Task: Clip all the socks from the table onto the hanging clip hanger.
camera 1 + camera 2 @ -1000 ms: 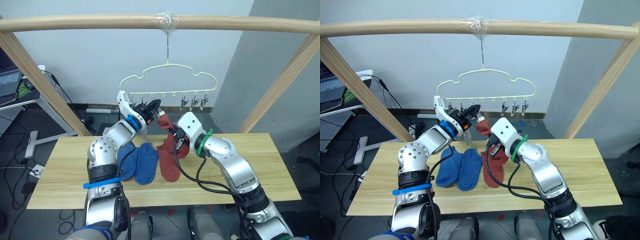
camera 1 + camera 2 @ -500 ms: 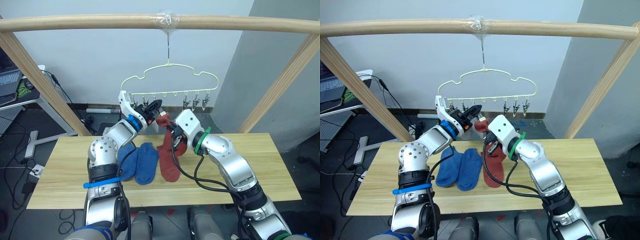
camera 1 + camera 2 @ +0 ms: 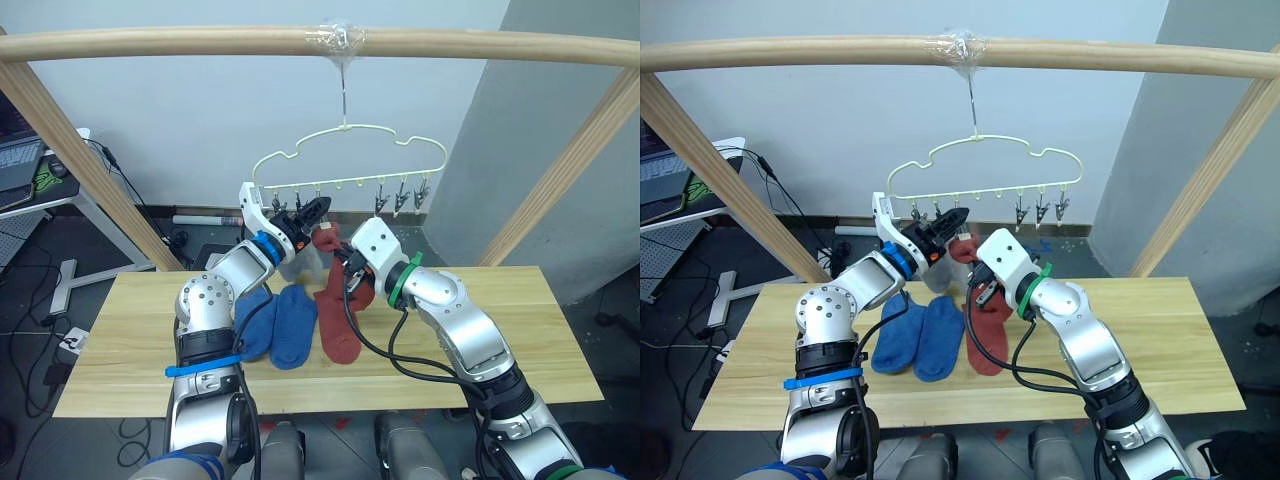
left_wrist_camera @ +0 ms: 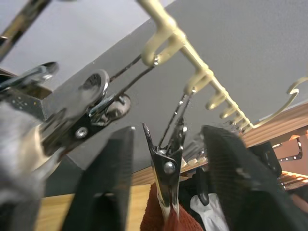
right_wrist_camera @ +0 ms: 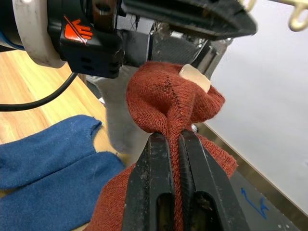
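Observation:
The pale yellow clip hanger (image 3: 347,142) hangs from the pole by its hook. My left gripper (image 4: 168,131) is open, its fingers (image 4: 103,187) standing either side of a metal clip (image 4: 166,166) that bites the top of a rust-red sock (image 3: 328,240). My right gripper (image 5: 172,136) is shut on that same sock (image 5: 168,103) just below the clip. A light grey sock (image 3: 303,263) hangs from the neighbouring clip. Two blue socks (image 3: 275,325) and another rust-red sock (image 3: 338,330) lie on the table (image 3: 500,320).
A round wooden pole frame (image 3: 200,45) spans the top, with slanted legs at both sides. Bare metal clips (image 3: 402,197) hang along the hanger's right end. A desk with a laptop (image 3: 20,165) stands at the far left, with cables on the floor.
My left gripper has opened off the clip. The hanger has swung a little to the right and its clips sit higher. My right gripper keeps its hold on the sock.

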`<action>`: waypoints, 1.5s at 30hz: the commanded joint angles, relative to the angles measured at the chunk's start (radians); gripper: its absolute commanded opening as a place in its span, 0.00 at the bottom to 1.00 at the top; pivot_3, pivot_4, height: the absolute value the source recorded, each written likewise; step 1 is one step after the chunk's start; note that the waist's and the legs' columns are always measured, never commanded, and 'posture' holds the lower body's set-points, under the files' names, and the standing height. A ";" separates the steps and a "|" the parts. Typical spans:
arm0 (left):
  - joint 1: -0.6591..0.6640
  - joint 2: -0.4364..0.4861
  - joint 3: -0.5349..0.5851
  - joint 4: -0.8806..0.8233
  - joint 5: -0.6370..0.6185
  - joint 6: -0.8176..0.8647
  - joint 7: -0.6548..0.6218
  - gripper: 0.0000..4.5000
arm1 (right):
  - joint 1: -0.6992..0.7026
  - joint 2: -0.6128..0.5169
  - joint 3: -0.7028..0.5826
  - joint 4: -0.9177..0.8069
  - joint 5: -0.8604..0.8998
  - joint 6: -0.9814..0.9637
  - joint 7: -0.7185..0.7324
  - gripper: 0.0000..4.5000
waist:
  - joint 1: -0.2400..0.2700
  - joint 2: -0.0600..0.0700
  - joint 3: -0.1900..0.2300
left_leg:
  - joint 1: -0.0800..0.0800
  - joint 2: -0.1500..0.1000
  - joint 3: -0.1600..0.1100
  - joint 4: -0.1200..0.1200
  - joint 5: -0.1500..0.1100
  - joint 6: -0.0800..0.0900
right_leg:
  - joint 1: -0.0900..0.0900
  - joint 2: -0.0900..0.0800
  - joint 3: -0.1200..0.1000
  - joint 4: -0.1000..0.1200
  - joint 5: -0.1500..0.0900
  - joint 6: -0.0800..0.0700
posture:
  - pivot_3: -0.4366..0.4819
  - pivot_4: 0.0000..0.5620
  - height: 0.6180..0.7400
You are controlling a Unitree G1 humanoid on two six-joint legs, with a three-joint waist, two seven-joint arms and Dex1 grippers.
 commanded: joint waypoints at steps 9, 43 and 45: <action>0.080 0.128 0.017 -0.205 -0.165 0.171 -0.006 0.99 | 0.005 0.064 -0.067 0.098 0.047 -0.045 -0.042 0.00 | 0.004 -0.001 0.001 | 0.000 0.000 0.000 -0.001 0.000 0.000 | -0.001 0.000 0.000 0.000 0.000 0.000 | 0.52 0.32 1.00; 0.370 0.465 -0.349 -0.532 0.492 -0.509 -0.513 1.00 | 0.012 0.194 -0.307 -0.003 0.146 0.003 -0.337 0.65 | 0.026 0.000 0.003 | -0.001 0.001 0.002 -0.014 0.000 0.000 | -0.008 -0.001 -0.001 0.000 -0.006 -0.010 | 0.56 0.34 1.00; 0.363 0.457 -0.346 -0.536 0.490 -0.501 -0.511 1.00 | 0.004 0.199 -0.307 0.008 0.146 0.003 -0.345 0.52 | 0.026 0.000 0.003 | -0.001 0.001 0.001 -0.013 0.000 0.000 | -0.008 -0.001 -0.001 0.000 -0.006 -0.010 | 0.57 0.33 1.00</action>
